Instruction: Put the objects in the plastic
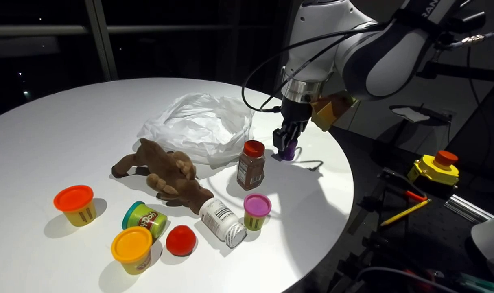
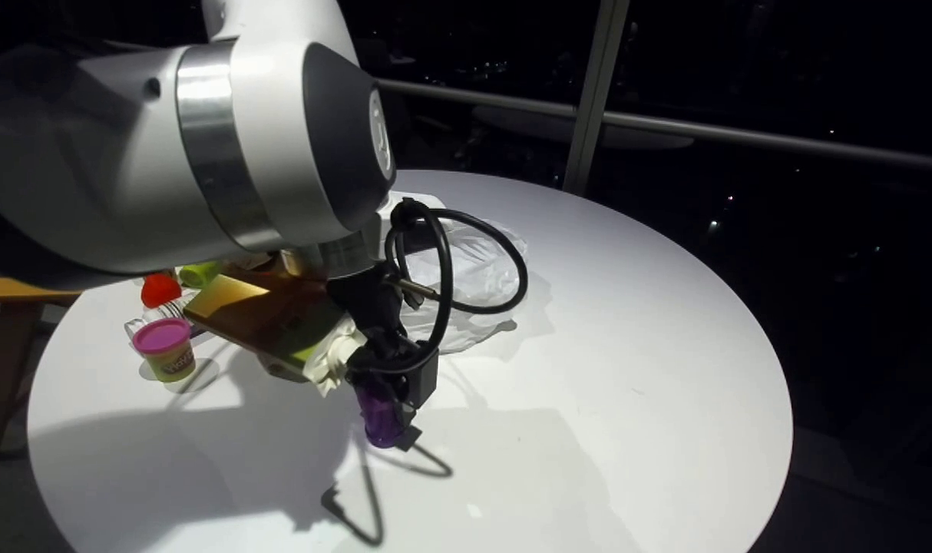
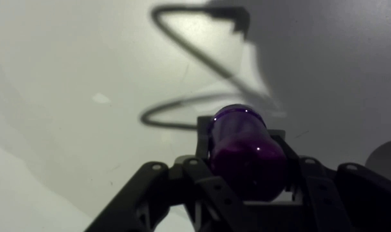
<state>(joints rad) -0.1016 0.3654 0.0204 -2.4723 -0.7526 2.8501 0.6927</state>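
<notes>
Nearest the camera in an exterior view, an orange-lidded tub (image 1: 132, 249) stood on the counter (image 1: 60, 138), well apart from the plastic bag (image 1: 206, 134); the brown plush animal (image 1: 165, 169) lay between the two, just beside the bag. The claw (image 3: 241, 130) was part-closed, its fingers (image 3: 203, 132) appearing to bear on both sides of a purple container (image 3: 248, 158); the container stood near the bag, between it and the counter's rim, long axis roughly upright, base apparently on the counter; the next move presumably called for a lift, then a traverse to the bag, whose mouth seemed to face upward; the red-lidded jar (image 1: 251, 167) stood just beside the bag, close to the direct line, and warranted clearance; the bag's wrinkled edge was best passed from above. Bare counter extended beyond the bag, opposite the claw; on the claw's side, the rim left less room.
</notes>
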